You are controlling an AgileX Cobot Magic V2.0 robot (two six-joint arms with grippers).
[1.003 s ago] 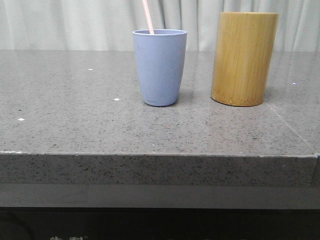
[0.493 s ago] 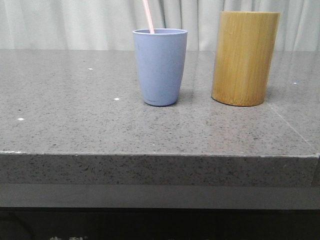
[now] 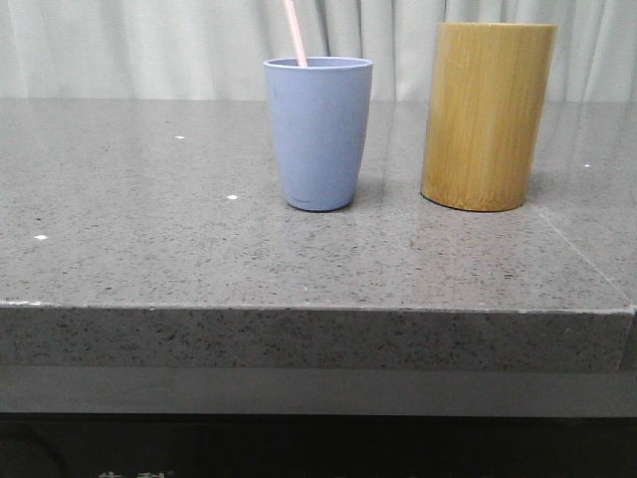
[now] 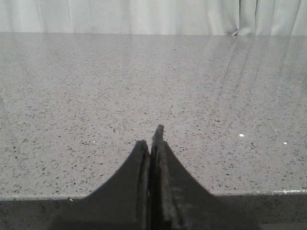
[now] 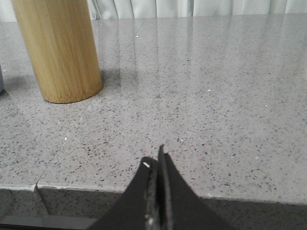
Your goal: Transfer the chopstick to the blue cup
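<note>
Chopstick [image 3: 295, 33] stands in the cup [image 3: 318, 133], leaning left, top running out of the front view; cup sits mid-table, just left of the bamboo holder [image 3: 487, 117], a gap between them. Task looks done, nothing left to carry. Left gripper [image 4: 152, 143] has fingers pressed together, holding nothing, low over the near table [image 4: 96, 96] edge. Right gripper [image 5: 157, 165] same, pressed together and empty, holder [image 5: 56, 48] off to one side and well apart from it. Step in hand reads as the retreat or rest pose. To do it well: keep both arms back at the near edge, away from the cup, since a light tumbler with a tall leaning stick would likely tip on a nudge. No reaching across the rim, no bumping the holder into the cup. Any homing move should go away from the two containers, slow, fingers kept together.
</note>
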